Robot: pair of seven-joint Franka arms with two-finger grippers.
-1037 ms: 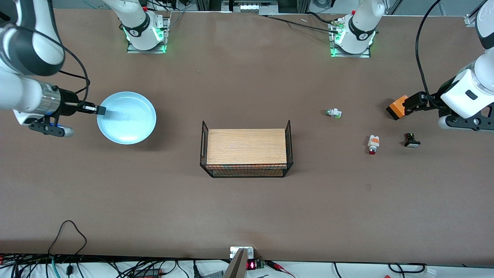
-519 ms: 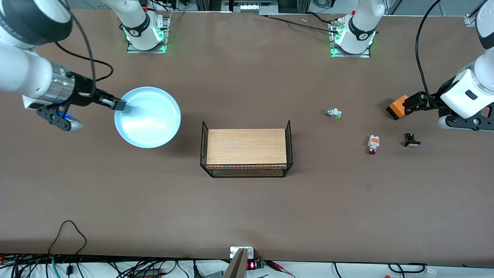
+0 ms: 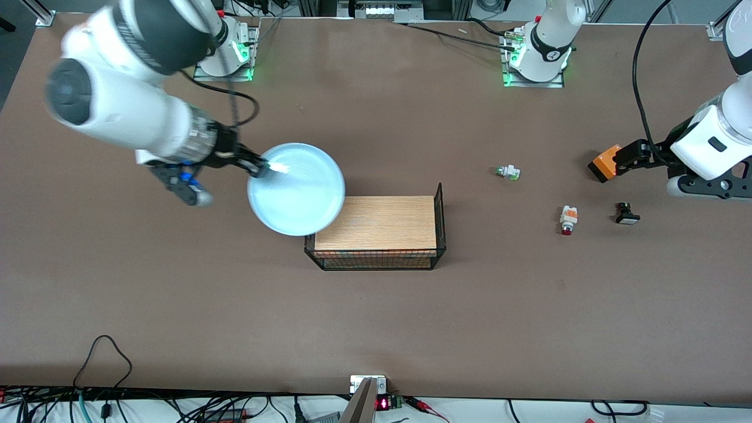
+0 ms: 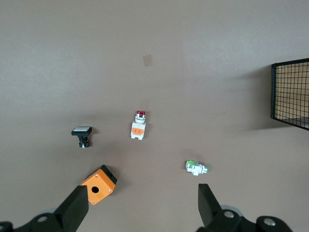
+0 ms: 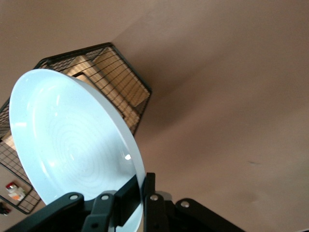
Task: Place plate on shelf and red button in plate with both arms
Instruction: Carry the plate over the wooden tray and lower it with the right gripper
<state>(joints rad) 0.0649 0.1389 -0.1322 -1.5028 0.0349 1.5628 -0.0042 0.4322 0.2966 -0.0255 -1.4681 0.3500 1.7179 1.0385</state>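
The pale-blue plate [image 3: 296, 189] is in the air, its edge over the right arm's end of the wire basket [image 3: 437, 223]. My right gripper [image 3: 261, 169] is shut on the plate's rim; the right wrist view shows the plate [image 5: 72, 140] tilted, with the rim pinched in the gripper [image 5: 145, 193]. The red button [image 3: 567, 219] lies on the table toward the left arm's end, and it also shows in the left wrist view [image 4: 138, 126]. My left gripper [image 3: 627, 157] waits open and empty above the table near an orange box; its own view shows it [image 4: 140, 212] spread wide.
The basket holds a wooden board [image 3: 382, 223]. An orange box [image 3: 605, 163], a white part with a green tip [image 3: 507, 172] and a black part with a white cap [image 3: 627, 214] lie around the red button. Cables run along the table's near edge.
My right arm has carried the plate off the table toward the basket, and the plate now overlaps the basket's end. The left arm and the small parts have not moved.
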